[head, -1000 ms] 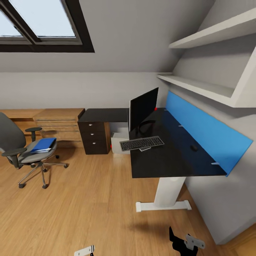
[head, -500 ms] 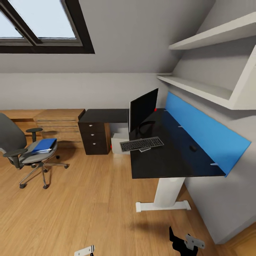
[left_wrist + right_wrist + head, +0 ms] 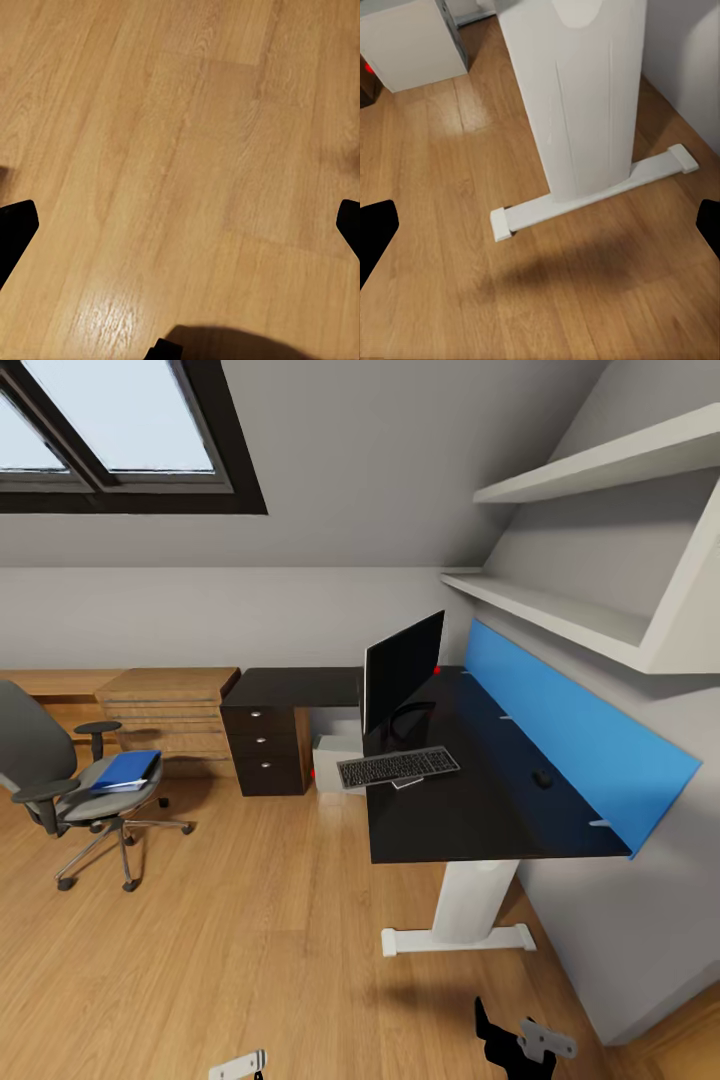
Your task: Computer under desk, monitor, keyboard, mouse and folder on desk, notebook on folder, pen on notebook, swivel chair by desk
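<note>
Monitor (image 3: 403, 668), keyboard (image 3: 398, 766), mouse (image 3: 542, 779) on surface (image 3: 480, 810); keyboard before monitor, mouse right. Computer (image 3: 337, 760) under surface. Folder (image 3: 124, 769) on swivel chair (image 3: 70, 785), left, well apart.

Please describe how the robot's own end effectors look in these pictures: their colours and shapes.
In the head view the right end effector has black fingers and a light grey bracket with dark dots. The left end effector shows a light grey piece with dark dots. In each wrist view, two black fingertips sit wide apart over the oak floor.
</note>
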